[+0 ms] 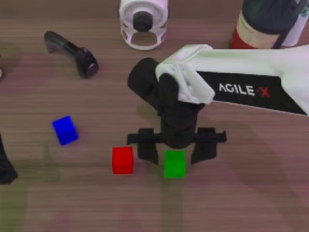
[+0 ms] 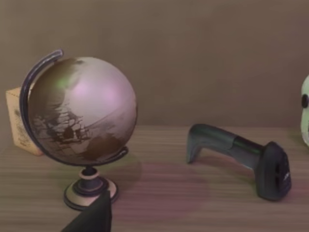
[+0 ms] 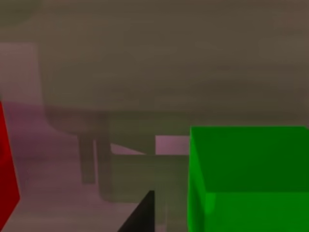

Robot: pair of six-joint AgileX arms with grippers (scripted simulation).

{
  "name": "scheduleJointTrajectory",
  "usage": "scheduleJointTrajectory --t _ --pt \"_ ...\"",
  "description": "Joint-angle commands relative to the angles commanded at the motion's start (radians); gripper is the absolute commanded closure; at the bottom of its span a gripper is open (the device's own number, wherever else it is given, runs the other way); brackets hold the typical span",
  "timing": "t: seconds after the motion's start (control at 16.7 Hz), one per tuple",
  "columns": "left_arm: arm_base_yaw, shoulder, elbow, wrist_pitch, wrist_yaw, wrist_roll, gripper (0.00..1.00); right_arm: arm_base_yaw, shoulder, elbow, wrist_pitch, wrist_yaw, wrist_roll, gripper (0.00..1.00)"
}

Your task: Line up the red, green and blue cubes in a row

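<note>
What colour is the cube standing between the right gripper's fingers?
Bright green: the green cube, clearest in the top view, at the right gripper.

the scene is dim and evenly lit, with soft pinkish and greenish patches mottling the tabletop. faint, blurred shadows spread beneath the right arm toward the tabletop's near edge. the globe carries a mild pink sheen, without hard glare.

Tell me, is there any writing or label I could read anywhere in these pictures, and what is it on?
"AGILE X", white letters with a red X, on the black panel of the right arm.
The bottle at the table's far right has a label, too blurred to read.
The small box behind the globe bears marks, also unreadable.
</note>
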Motion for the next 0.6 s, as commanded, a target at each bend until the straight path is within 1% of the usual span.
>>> scheduleJointTrajectory --t 0.06,0.6 --pt "0.0 0.0 0.0 0.0 0.0 0.0 0.0 0.0 0.0 0.0 0.0 0.0 0.0 0.0" --pt "0.0 0.0 0.0 0.0 0.0 0.0 0.0 -0.001 -0.001 0.004 -0.004 0.0 0.0 0.0"
